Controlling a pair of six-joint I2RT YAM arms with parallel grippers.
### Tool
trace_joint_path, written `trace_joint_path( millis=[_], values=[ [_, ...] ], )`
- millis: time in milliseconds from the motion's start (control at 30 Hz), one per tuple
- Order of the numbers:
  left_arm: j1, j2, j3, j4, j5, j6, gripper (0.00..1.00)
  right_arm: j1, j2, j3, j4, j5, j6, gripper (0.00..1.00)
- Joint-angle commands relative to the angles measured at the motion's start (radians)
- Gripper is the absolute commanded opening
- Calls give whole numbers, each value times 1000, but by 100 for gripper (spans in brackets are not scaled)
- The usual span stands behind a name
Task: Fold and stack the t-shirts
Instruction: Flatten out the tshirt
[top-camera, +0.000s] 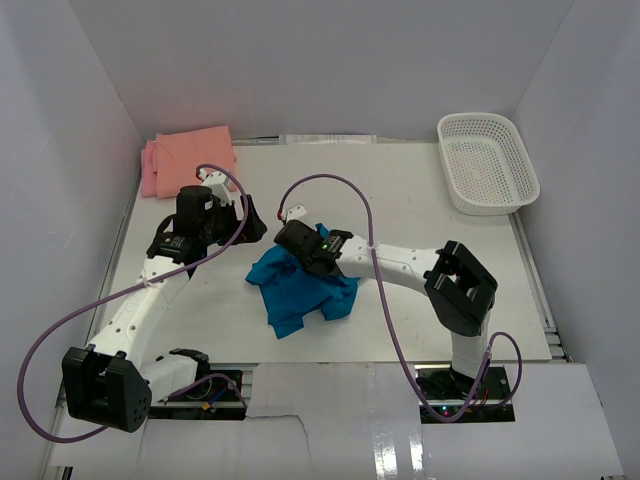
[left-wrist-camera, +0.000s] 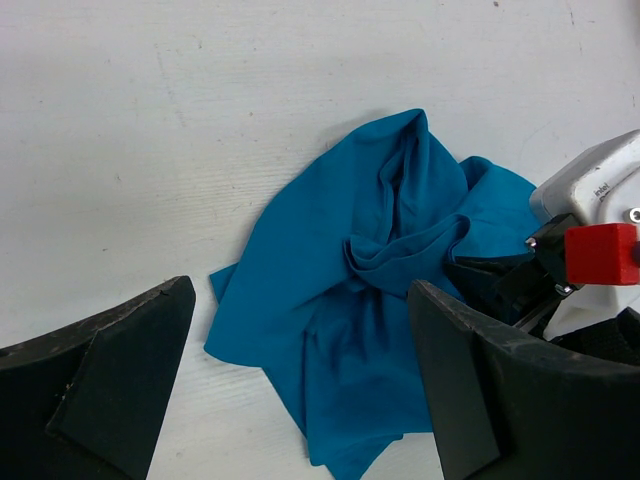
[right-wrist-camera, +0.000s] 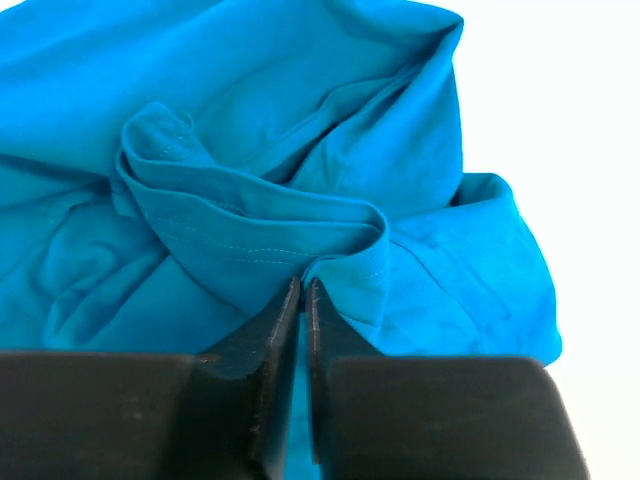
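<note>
White panels boxed in a pale surface (top-camera: 400, 190), and the action sat right at its middle. That was where the teal t-shirt (top-camera: 300, 285) lay, a crumpled heap with its sleeves and hem twisted over one another and not one fold in it.

Over at the far left corner, a salmon-orange t-shirt (top-camera: 197, 150) was folded into a neat rectangle and rested on top of a pink t-shirt (top-camera: 148, 172), which peeked out along the left side. Two folded and stacked, by the look of it, and one to go! A white mesh basket (top-camera: 451, 168) stood well apart at the far right.

The right arm (top-camera: 400, 265) reached in over the heap. On its wrist view the right jaws were clenched almost flat together, and a stitched hem fold of the teal t-shirt appeared to be pinched at their tips. The left arm (top-camera: 150, 290) hovered just beside the shirt's left edge with the left jaws spread wide and gripping nothing. Teal fabric showed between them.

As for what remained, this last shirt had to be spread flat, folded down to a rectangle and carried to the corner stack. That looked like the larger share of the work on this piece, since it was nowhere near flat.
</note>
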Motion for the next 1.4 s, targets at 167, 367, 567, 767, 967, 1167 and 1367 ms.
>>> trace_joint_path(
  millis=[167, 367, 567, 767, 967, 1167, 1367],
  values=[
    [0, -20, 4, 1, -2, 11, 98, 5, -18, 67, -40, 112, 8, 8],
    [0, -10, 7, 4, 15, 14, 98, -27, -112, 185, -117, 106, -67, 8],
    [-3, 33, 45, 4, 57, 21, 98, -107, -314, 315, -200, -37, -139, 8],
    [-28, 72, 131, 21, 97, 6, 98, -269, -455, 429, -260, -121, -181, 8],
    [-170, 216, 301, 27, 94, 55, 98, -401, -431, 583, -303, -261, -207, 8],
    [-263, 440, 467, 32, 142, 159, 98, -464, -435, 593, -321, -301, -213, 8],
    [-318, 507, 519, 53, 188, 207, 98, -550, -465, 547, -316, -361, -222, 8]
  ],
)
